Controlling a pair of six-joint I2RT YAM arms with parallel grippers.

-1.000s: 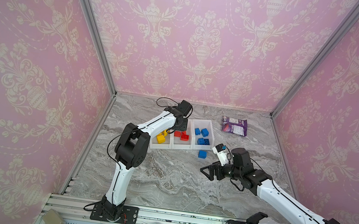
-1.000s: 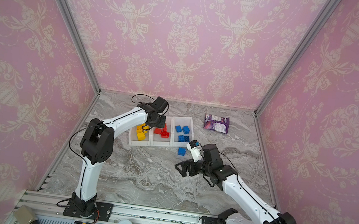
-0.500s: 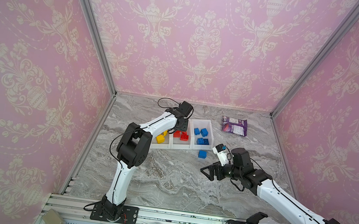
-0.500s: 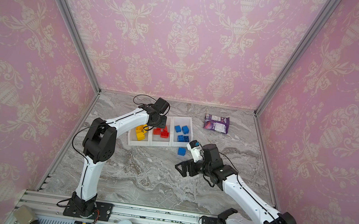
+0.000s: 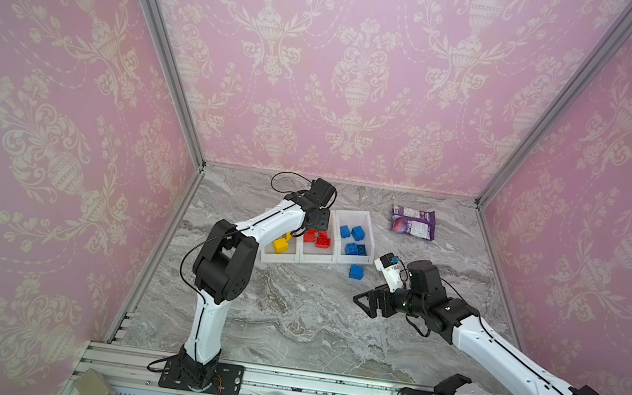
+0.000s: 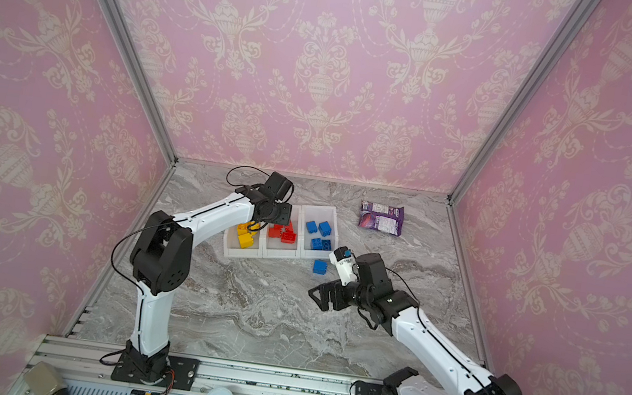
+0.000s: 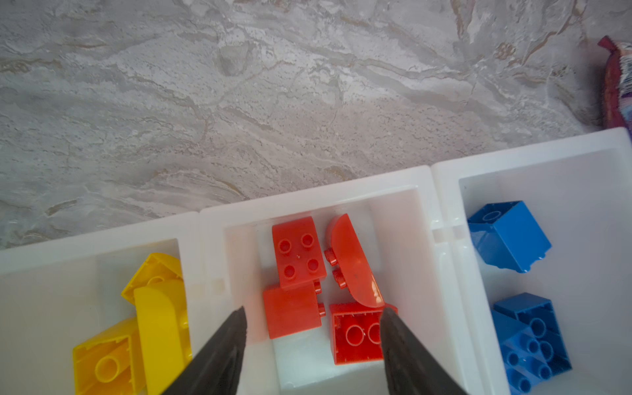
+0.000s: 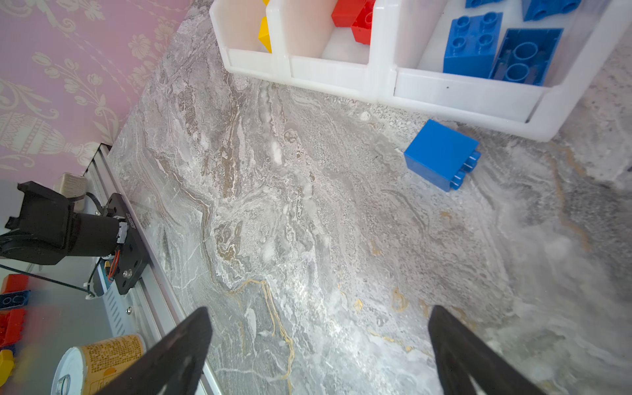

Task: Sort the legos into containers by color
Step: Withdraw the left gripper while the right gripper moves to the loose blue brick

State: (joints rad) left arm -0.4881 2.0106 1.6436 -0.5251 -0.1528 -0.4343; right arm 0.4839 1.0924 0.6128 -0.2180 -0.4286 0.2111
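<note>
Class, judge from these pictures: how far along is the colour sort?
Done: yellow legos, red legos and blue legos lie in separate containers. In hand: nothing; left gripper open above the reds, right gripper open over the table. Left: one loose blue brick on the table.

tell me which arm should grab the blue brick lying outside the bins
Right. The right gripper is open and empty over bare table, with the loose blue brick lying just ahead of its jaws. The left gripper hangs over the red bricks in the middle bin, farther away.
</note>
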